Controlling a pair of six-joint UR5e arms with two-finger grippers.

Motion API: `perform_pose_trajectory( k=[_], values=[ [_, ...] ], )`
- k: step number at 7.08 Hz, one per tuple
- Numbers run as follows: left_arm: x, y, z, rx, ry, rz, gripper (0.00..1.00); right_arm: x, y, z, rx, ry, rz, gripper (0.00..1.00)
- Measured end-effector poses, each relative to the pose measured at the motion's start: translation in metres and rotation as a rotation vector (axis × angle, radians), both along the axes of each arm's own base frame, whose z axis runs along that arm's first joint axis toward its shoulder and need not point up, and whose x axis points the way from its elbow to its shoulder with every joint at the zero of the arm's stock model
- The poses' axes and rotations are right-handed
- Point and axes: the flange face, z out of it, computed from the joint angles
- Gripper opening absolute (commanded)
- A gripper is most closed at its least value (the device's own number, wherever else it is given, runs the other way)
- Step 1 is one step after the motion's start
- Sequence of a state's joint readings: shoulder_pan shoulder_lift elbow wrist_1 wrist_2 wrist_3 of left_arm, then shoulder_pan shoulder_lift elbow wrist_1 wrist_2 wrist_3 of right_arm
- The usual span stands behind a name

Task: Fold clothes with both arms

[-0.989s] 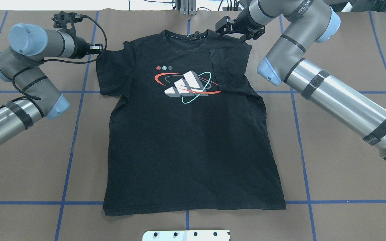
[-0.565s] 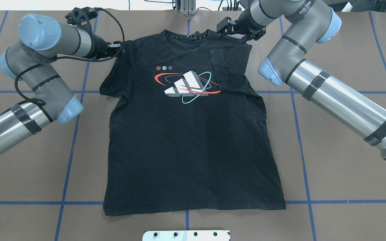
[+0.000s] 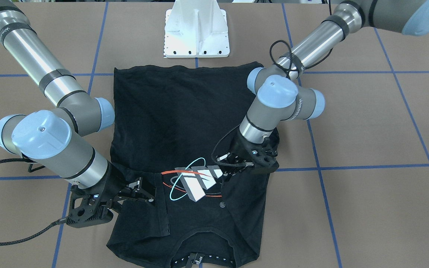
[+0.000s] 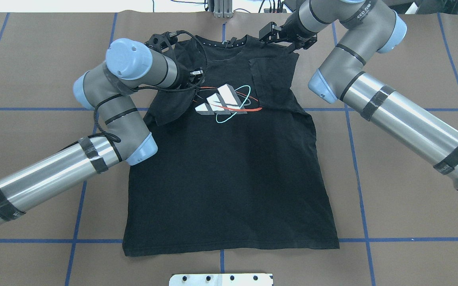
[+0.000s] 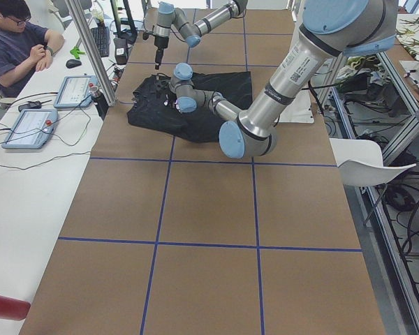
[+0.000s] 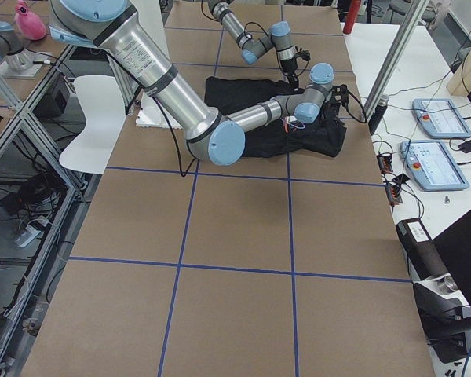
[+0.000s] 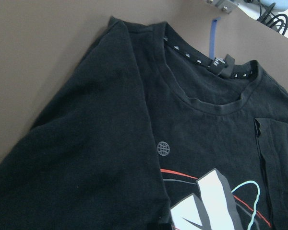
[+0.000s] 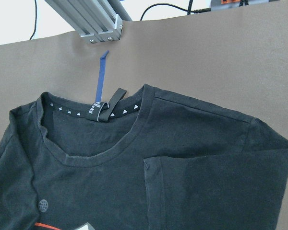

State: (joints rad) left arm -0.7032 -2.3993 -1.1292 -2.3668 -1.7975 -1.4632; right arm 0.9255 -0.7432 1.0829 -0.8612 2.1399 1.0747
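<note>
The black T-shirt [image 4: 229, 178] lies face up on the brown table, collar at the far edge and logo [image 4: 223, 104] showing. Its sleeve on the overhead view's right [image 4: 270, 81] lies folded flat over the chest. My left gripper [image 4: 198, 74] is shut on the other sleeve [image 4: 169, 105] and holds it over the chest beside the logo; in the front view my left gripper [image 3: 226, 169] is just right of the logo [image 3: 196, 182]. My right gripper [image 4: 263, 33] hovers over the shirt's shoulder near the collar, and the front view shows my right gripper [image 3: 148, 191] open and empty.
The white pedestal base [image 3: 196, 33] stands behind the shirt's hem. An aluminium frame post [image 4: 222, 8] stands at the table's far edge. Blue tape lines [image 4: 356, 167] cross the table. An operator [image 5: 17, 38] sits at a side desk with tablets.
My left gripper has moved right and inward over the shirt, dragging the sleeve from the table onto the chest beside the logo. My right arm has barely moved.
</note>
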Motion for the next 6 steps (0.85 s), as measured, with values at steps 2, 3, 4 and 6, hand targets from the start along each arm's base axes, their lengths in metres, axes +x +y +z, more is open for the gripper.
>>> perform_pose_trajectory(
  k=[2,3,4,6],
  values=[
    [0.001,-0.030,0.019,0.015,-0.011,-0.078,0.00,0.000,0.000,0.000,0.000,0.000,0.001,1.00],
    [-0.002,-0.037,0.020,0.020,-0.006,-0.093,0.00,0.000,0.000,0.001,0.000,0.001,0.001,1.00],
    [-0.004,-0.039,0.014,0.030,0.007,-0.096,0.00,-0.001,0.001,0.002,-0.001,0.002,-0.001,1.00],
    [0.002,-0.032,-0.002,0.053,0.038,-0.083,0.00,-0.002,0.003,0.010,-0.005,0.008,-0.004,1.00]
  ],
)
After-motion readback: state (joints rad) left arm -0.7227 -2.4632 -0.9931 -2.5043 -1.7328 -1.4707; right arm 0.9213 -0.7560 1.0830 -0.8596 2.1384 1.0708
